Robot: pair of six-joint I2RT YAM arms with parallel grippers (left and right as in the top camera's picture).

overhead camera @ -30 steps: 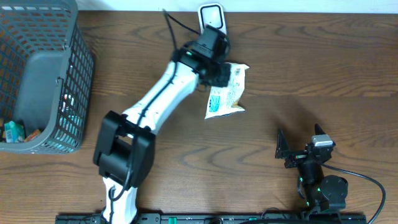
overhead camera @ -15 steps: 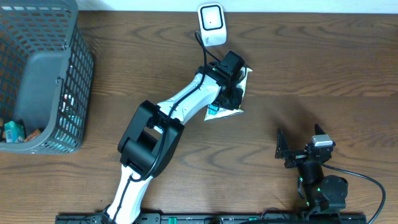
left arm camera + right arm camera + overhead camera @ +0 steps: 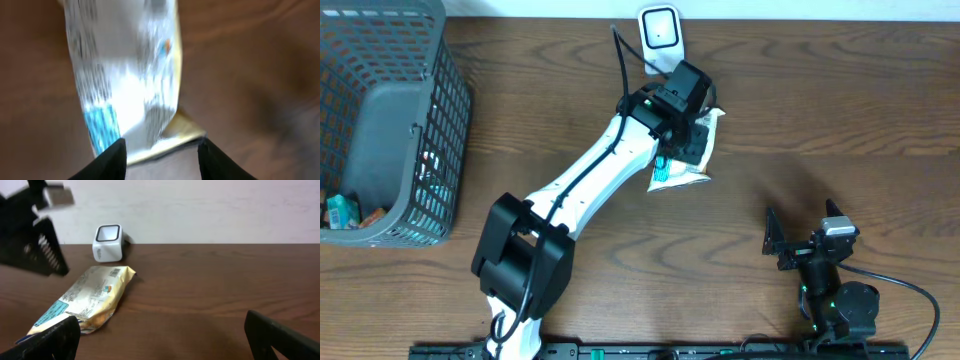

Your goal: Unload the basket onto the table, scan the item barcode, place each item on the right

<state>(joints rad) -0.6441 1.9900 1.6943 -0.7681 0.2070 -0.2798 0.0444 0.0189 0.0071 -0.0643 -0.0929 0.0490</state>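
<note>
The crinkly white-and-yellow snack packet (image 3: pixel 82 300) was found beside the small white scanner (image 3: pixel 108 242), apparently free of the parted left gripper (image 3: pixel 161 150). The right gripper (image 3: pixel 162 337) was spread wide. Grasping the packet was called for.

The left arm (image 3: pixel 590 185) reaches far forward, angled right, with the left hand (image 3: pixel 693 132) parted. The right arm (image 3: pixel 835 300) sits folded low, with the right hand (image 3: pixel 802 238) spread wide.

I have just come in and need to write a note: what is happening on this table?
The left gripper hangs open over a snack packet, which lies flat on the table close to the white scanner and is not held. The right gripper stands open and empty at the near side.
</note>
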